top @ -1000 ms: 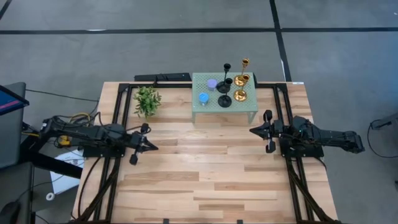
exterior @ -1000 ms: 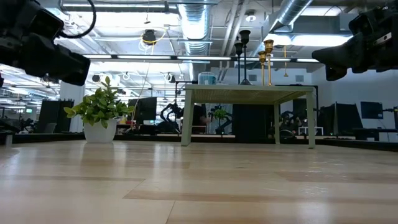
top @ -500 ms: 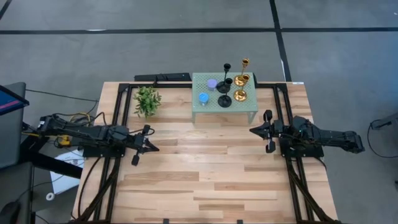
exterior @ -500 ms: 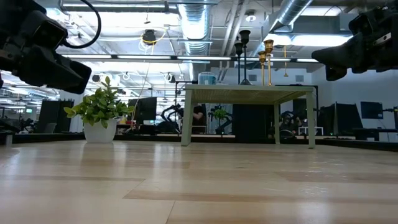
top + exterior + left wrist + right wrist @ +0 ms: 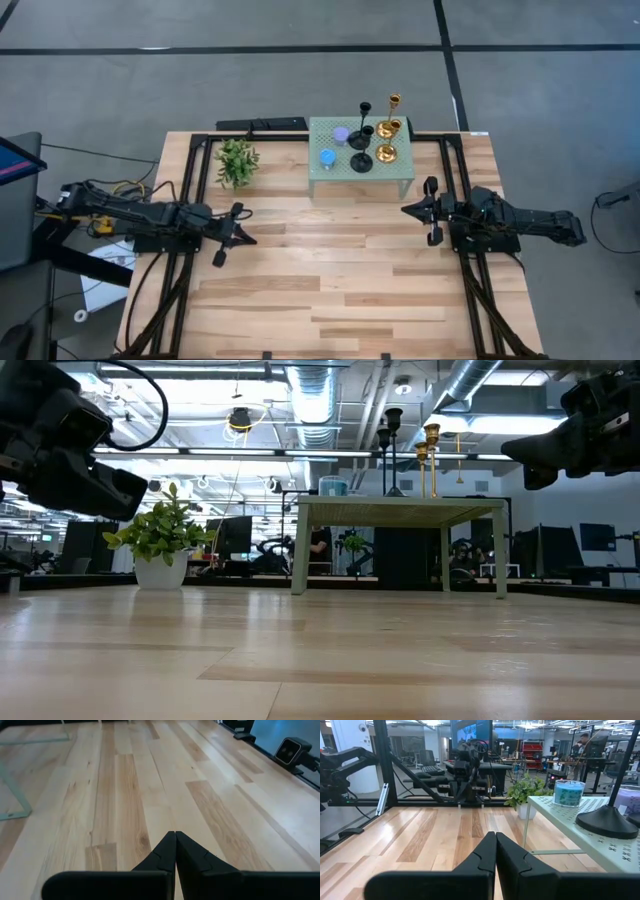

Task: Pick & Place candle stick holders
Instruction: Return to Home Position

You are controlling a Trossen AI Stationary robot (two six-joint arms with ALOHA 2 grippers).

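The four slim black and gold candlestick holders (image 5: 361, 160) stand on the pale green perforated shelf (image 5: 318, 128) at the far edge of the wooden surface (image 5: 330, 280), while the left claw (image 5: 250, 238) near its left edge and the right claw (image 5: 404, 210) near its right edge both have their fingers pressed together, holding nothing.

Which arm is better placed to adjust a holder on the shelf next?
Right. The right gripper, shut, sits just off a corner of the shelf, close to the gold holders. The left gripper, also shut, lies farther off, nearer the plant.
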